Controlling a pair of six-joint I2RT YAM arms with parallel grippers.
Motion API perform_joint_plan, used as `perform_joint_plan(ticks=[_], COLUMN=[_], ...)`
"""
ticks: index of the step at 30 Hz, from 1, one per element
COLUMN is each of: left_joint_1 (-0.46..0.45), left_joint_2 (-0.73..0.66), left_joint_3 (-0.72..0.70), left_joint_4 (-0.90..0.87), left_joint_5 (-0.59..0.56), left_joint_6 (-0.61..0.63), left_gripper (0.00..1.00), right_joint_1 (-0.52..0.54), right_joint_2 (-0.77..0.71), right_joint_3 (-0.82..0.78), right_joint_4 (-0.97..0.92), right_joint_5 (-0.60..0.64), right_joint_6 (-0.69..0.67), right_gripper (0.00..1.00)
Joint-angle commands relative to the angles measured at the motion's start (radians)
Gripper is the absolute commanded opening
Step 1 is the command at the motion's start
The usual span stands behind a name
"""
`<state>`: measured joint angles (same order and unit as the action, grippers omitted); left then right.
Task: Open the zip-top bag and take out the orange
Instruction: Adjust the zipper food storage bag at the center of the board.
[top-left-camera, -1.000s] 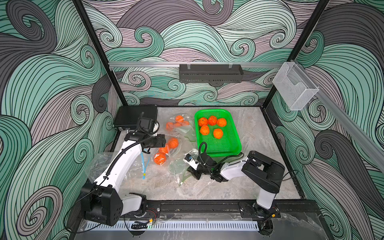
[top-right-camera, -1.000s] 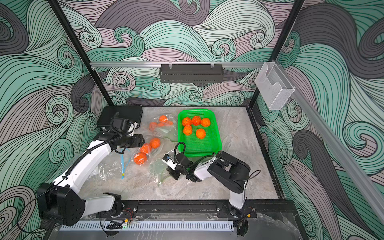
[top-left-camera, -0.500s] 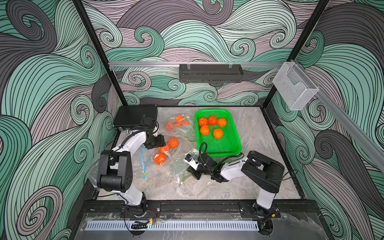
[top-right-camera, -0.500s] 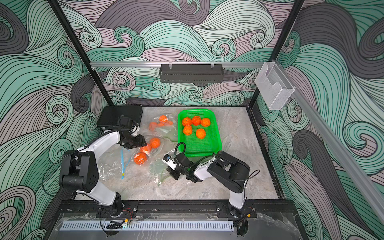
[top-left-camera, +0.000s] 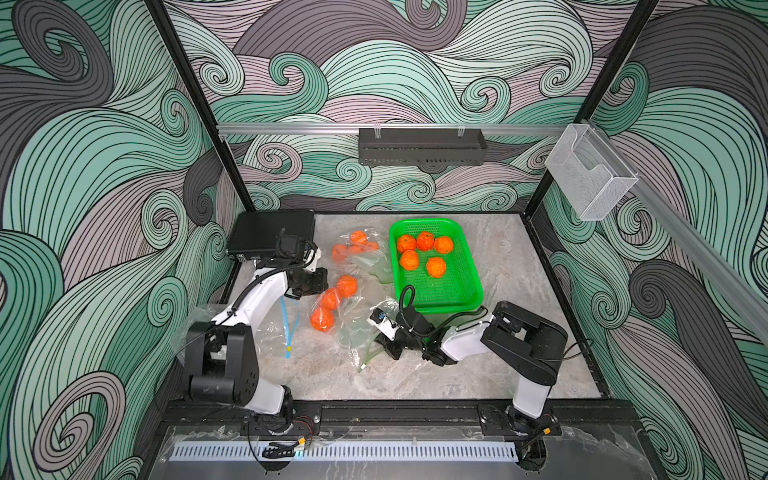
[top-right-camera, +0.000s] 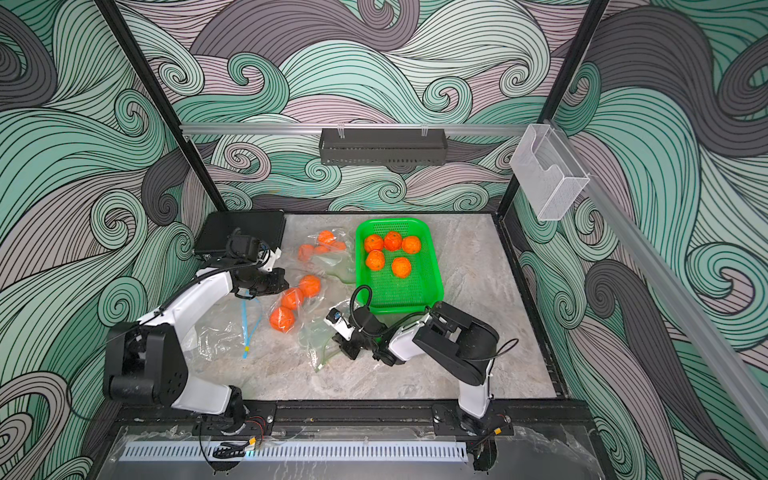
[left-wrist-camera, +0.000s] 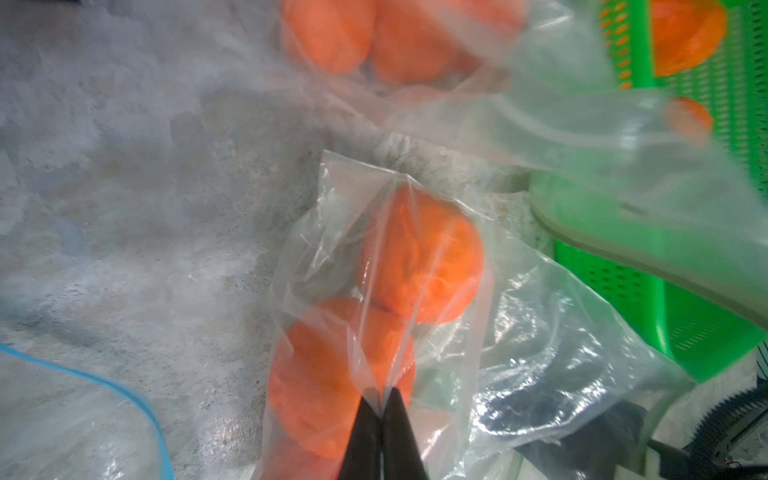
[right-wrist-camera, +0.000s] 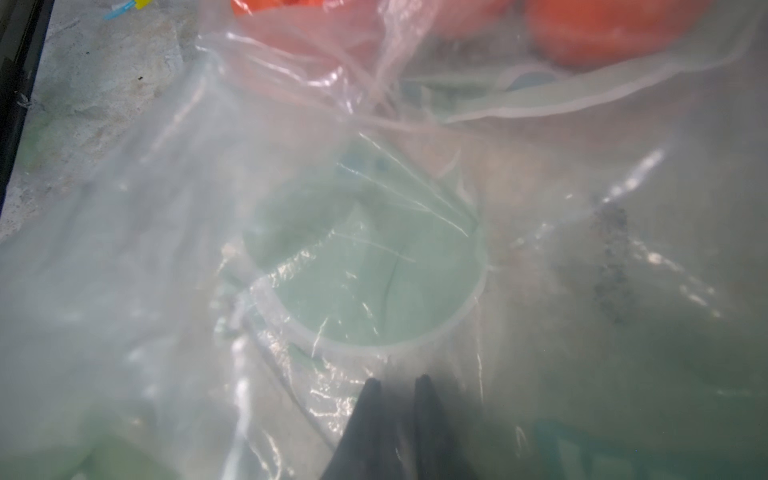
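A clear zip-top bag (top-left-camera: 332, 301) lies mid-table with three oranges in it, the nearest orange (top-left-camera: 322, 320) lowest in both top views. My left gripper (left-wrist-camera: 380, 405) is shut, pinching a fold of this bag's film just over an orange (left-wrist-camera: 432, 257); in a top view it sits at the bag's left side (top-right-camera: 284, 282). My right gripper (top-left-camera: 382, 353) rests at the green-tinted mouth end of that bag. In the right wrist view its fingers (right-wrist-camera: 372, 411) stand nearly together with a thin gap, veiled by film; whether film is pinched is hidden.
A green basket (top-left-camera: 471, 291) with several oranges stands at the back right. Another bag with oranges (top-left-camera: 357, 247) lies behind, left of the basket. An empty bag with a blue zip (top-left-camera: 286, 328) lies left. A black box (top-left-camera: 270, 232) fills the back left corner.
My left gripper has closed from wide open onto the bag's film, and the left arm has shifted its pose beside the oranges. The right arm has stayed in place.
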<state>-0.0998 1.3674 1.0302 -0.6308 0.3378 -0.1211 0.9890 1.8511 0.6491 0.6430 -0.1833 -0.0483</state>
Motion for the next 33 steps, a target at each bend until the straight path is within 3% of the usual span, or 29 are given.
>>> perform_joint_plan(ticks=[1, 8, 10, 11, 13, 14, 15, 17, 22, 26, 30, 33], left_joint_1=[-0.037, -0.154, -0.199, -0.222, -0.239, -0.239, -0.242, -0.244, -0.237, -0.135, 0.049, 0.113], left_joint_2=[-0.14, -0.401, -0.448, -0.464, -0.485, -0.483, -0.476, -0.448, -0.346, -0.23, -0.043, 0.148], left_joint_3=[-0.027, -0.199, -0.232, -0.24, -0.259, -0.259, -0.254, -0.233, -0.088, 0.022, 0.132, 0.229], left_joint_4=[0.022, 0.17, 0.149, 0.136, 0.128, 0.11, 0.094, 0.082, 0.027, 0.015, -0.068, -0.155], left_joint_5=[0.032, 0.216, 0.298, 0.296, 0.27, 0.268, 0.253, 0.176, -0.128, -0.354, -0.268, -0.166], left_joint_6=[0.063, 0.192, 0.295, 0.322, 0.327, 0.331, 0.339, 0.308, 0.174, -0.043, -0.218, -0.235], left_gripper=[0.0, 0.0, 0.03, 0.07, 0.26, 0.47, 0.6, 0.68, 0.71, 0.84, 0.86, 0.86], right_joint_1=[0.005, 0.005, 0.005, 0.005, 0.003, 0.001, 0.002, 0.001, 0.0, 0.0, 0.0, 0.0], right_joint_2=[0.033, 0.042, 0.045, 0.045, 0.045, 0.045, 0.045, 0.047, 0.05, 0.053, 0.053, 0.054], right_joint_3=[-0.015, -0.017, -0.017, -0.017, -0.018, -0.02, -0.02, -0.02, -0.013, -0.01, -0.01, -0.009], right_joint_4=[-0.021, -0.01, -0.005, -0.006, -0.005, -0.003, -0.004, -0.003, -0.014, -0.018, -0.021, -0.022], right_joint_5=[-0.007, -0.009, -0.008, -0.008, -0.006, -0.007, -0.007, -0.009, -0.012, -0.016, -0.018, -0.022], right_joint_6=[0.004, 0.005, 0.007, 0.007, 0.008, 0.009, 0.011, 0.01, 0.01, 0.008, 0.009, 0.008], right_gripper=[0.18, 0.18, 0.18, 0.18, 0.18, 0.18, 0.18, 0.18, 0.18, 0.18, 0.18, 0.18])
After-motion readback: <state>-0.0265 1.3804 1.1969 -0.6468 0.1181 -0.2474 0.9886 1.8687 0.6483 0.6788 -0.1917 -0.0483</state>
